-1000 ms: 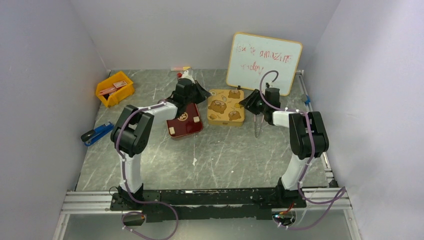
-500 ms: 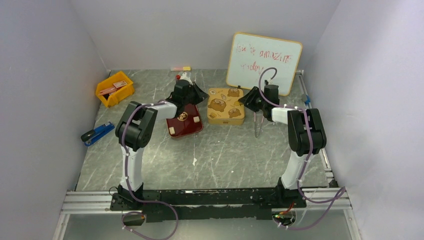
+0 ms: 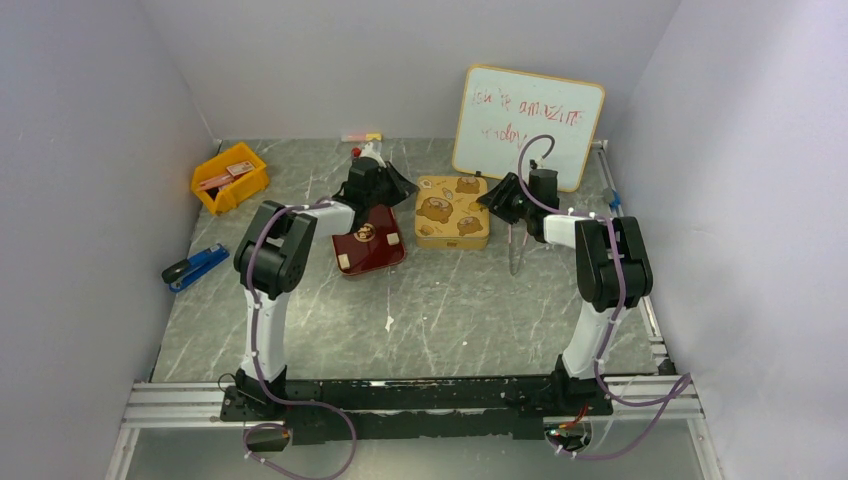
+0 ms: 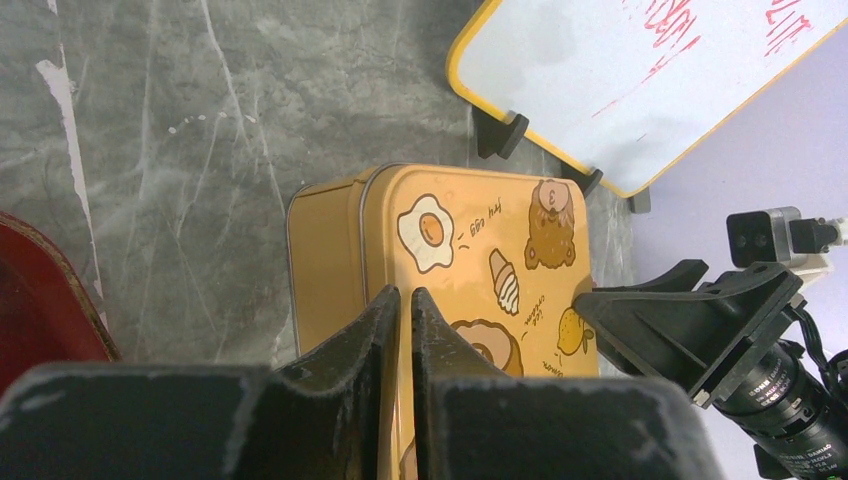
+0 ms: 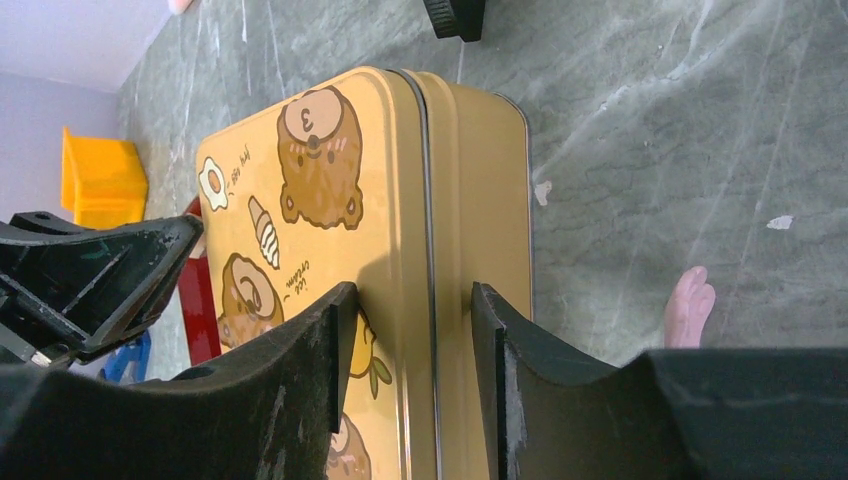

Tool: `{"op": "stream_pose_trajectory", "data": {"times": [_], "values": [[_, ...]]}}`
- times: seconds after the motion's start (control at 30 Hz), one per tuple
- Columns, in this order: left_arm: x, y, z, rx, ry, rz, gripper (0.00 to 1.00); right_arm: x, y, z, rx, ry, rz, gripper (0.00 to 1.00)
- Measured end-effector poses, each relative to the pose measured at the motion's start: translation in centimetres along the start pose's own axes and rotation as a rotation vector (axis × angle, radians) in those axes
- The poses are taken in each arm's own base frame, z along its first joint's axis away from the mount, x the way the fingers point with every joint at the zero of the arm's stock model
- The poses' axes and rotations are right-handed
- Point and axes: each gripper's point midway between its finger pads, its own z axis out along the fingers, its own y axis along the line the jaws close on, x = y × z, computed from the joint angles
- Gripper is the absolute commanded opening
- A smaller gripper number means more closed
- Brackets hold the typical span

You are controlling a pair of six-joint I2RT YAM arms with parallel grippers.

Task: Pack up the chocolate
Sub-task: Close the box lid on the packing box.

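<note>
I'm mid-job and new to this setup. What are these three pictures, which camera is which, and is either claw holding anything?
The machine is two robot arms bolted at the near edge of a grey table, each ending in a two-finger gripper. The wide picture comes from a fixed camera above and behind them. The other two come from cameras on the wrists, each looking along its own black fingers.

On the table are a closed gold tin with bear pictures, a dark red tray to its left carrying two small pale pieces, likely the chocolate, a whiteboard at the back, and a yellow bin and a blue stapler-like tool on the left.

The left gripper is shut, with nothing seen in it, at the tin's left side. The right gripper is open, astride the tin's right edge. I cannot tell whether it touches the tin.
</note>
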Motion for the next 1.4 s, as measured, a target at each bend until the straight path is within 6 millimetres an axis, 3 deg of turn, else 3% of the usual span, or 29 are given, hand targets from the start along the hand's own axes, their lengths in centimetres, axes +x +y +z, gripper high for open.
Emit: {"op": "stream_pose_trajectory", "data": {"times": [0.4, 0.57, 1.4], "values": [[-0.5, -0.1, 0.9, 0.009, -0.003, 0.004, 0.22, -0.1, -0.1, 0.1, -0.016, 0.001, 0.001, 0.49], [-0.5, 0.0, 0.9, 0.003, -0.002, 0.016, 0.05, -0.1, -0.1, 0.1, -0.019, 0.002, 0.000, 0.49], [-0.8, -0.3, 1.3, -0.078, 0.005, 0.138, 0.05, -0.3, -0.3, 0.1, -0.021, -0.013, -0.012, 0.49]]}}
